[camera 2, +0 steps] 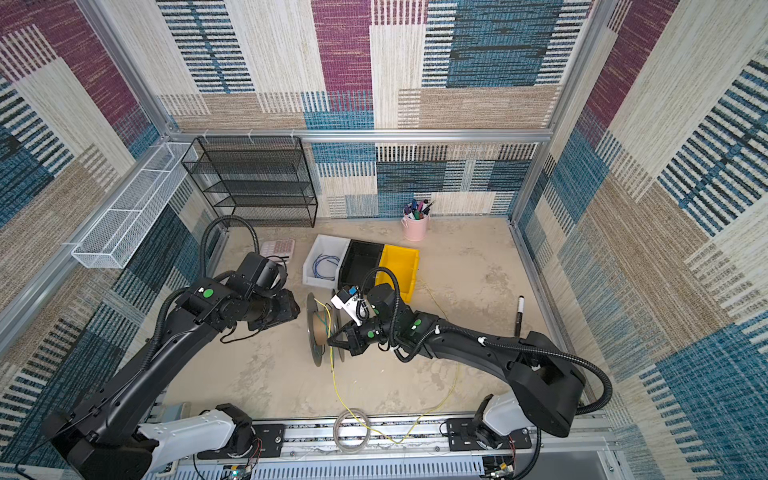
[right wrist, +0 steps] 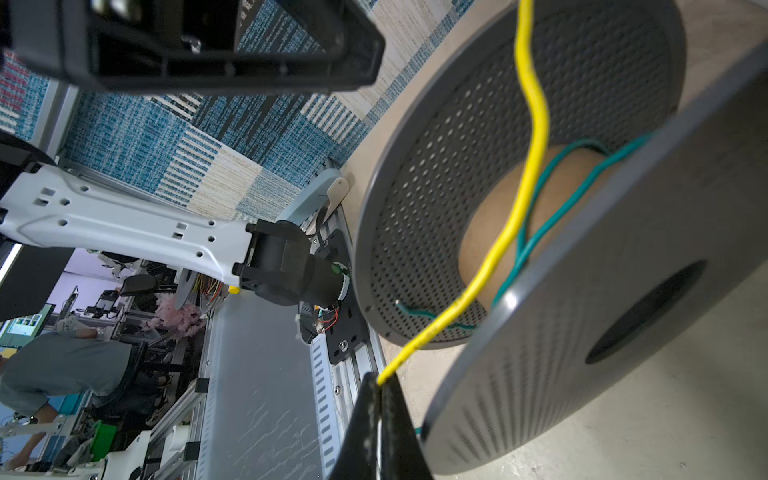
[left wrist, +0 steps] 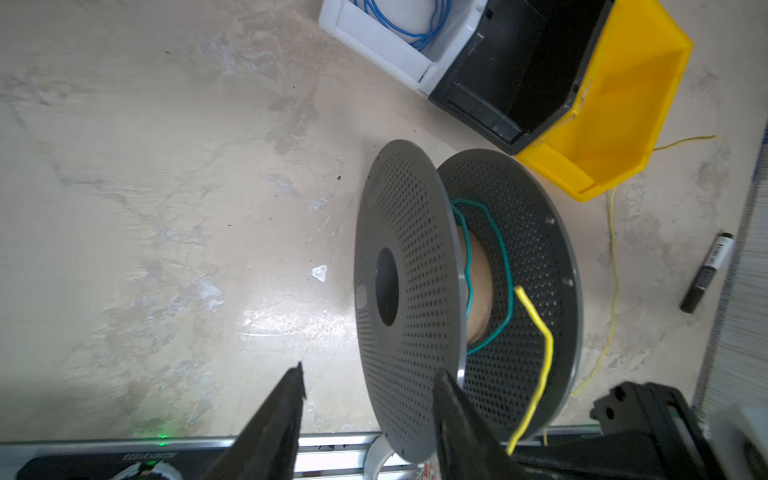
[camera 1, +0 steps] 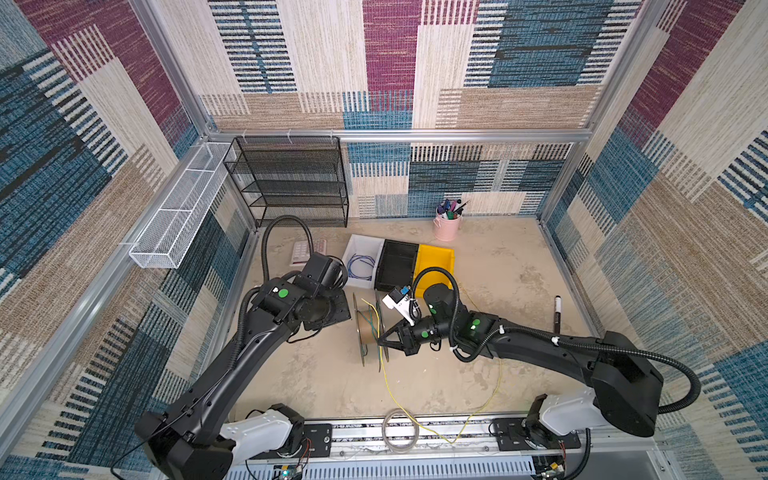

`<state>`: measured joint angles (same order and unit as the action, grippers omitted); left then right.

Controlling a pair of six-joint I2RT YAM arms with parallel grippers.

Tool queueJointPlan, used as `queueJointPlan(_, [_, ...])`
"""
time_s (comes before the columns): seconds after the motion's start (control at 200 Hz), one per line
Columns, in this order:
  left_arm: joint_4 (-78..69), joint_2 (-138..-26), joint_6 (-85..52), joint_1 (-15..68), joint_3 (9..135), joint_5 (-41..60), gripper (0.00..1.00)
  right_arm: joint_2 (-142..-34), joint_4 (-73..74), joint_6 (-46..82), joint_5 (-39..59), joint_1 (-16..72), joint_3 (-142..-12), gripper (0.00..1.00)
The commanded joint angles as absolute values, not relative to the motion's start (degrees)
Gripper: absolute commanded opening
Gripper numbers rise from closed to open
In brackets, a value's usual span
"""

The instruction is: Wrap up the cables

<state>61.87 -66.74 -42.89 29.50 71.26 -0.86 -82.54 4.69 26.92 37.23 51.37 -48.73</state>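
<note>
A grey perforated spool (camera 1: 365, 328) (left wrist: 407, 291) stands on edge mid-table, with a thin green wire round its cardboard core. The yellow cable (camera 1: 388, 386) (right wrist: 536, 137) runs from the front rail up between the spool's flanges. My right gripper (camera 1: 379, 341) (right wrist: 379, 380) is shut on it just beside the spool's rim. My left gripper (left wrist: 370, 372) is open and holds nothing, with one finger in front of the near flange's edge. The blue cable (camera 1: 360, 266) (left wrist: 415, 29) lies coiled in the white bin (camera 1: 365, 237).
Black bin (camera 1: 399, 266) and yellow bin (camera 1: 436, 257) sit behind the spool. A pink pen cup (camera 1: 446, 226) stands at the back and a black marker (camera 1: 557, 311) lies at the right. A mesh shelf (camera 1: 291, 178) stands back left. A pale tubing hoop (camera 1: 399, 430) lies on the front rail.
</note>
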Motion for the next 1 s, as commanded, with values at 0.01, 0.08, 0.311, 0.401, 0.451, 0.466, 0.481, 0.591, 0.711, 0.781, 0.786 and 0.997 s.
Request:
queueJointPlan(0.01, [52.40,-64.84,-41.93,29.53,68.07,3.46,0.56,-83.58,7.56,30.16,34.52,51.74,-49.58,0.00])
queueJointPlan(0.08, [50.19,-64.17,-41.32,29.53,66.67,4.25,0.58,-84.88,6.46,29.57,34.94,51.94,-51.10,0.00])
queueJointPlan(0.311, [45.21,-64.64,-41.07,29.59,63.93,6.34,0.59,-88.35,3.73,28.74,35.46,52.96,-54.78,0.00])
queueJointPlan(0.401, [44.54,-63.88,-41.48,29.59,63.78,4.96,0.59,-88.76,3.21,28.52,35.20,53.23,-55.20,0.00])
queueJointPlan(0.451, [43.96,-63.56,-41.45,29.58,63.79,4.06,0.60,-89.03,3.16,28.49,35.30,53.27,-55.28,0.00])
queueJointPlan(0.466, [44.07,-63.59,-41.41,29.58,63.83,3.83,0.61,-89.15,3.24,28.49,35.33,53.30,-55.28,0.00])
queueJointPlan(0.481, [44.16,-63.76,-41.28,29.54,64.07,3.66,0.61,-89.17,3.18,28.43,35.31,53.31,-55.24,0.00])
queueJointPlan(0.591, [47.70,-67.23,-40.73,29.61,66.82,3.02,0.62,-89.93,3.44,28.00,35.49,53.37,-55.74,0.00])
queueJointPlan(0.711, [48.07,-69.86,-41.31,29.97,66.94,2.91,0.61,-90.55,3.72,27.67,35.60,53.41,-56.34,0.00])
queueJointPlan(0.781, [47.75,-70.68,-41.60,30.06,66.45,2.18,0.61,-90.36,3.97,27.51,35.68,53.41,-56.20,0.00])
queueJointPlan(0.786, [47.74,-70.72,-41.63,30.06,66.45,2.15,0.61,-90.36,4.01,27.51,35.64,53.43,-56.22,0.00])
queueJointPlan(0.997, [46.31,-73.20,-41.85,30.15,65.17,1.82,0.59,-90.68,4.38,27.33,36.03,53.51,-56.01,0.00])
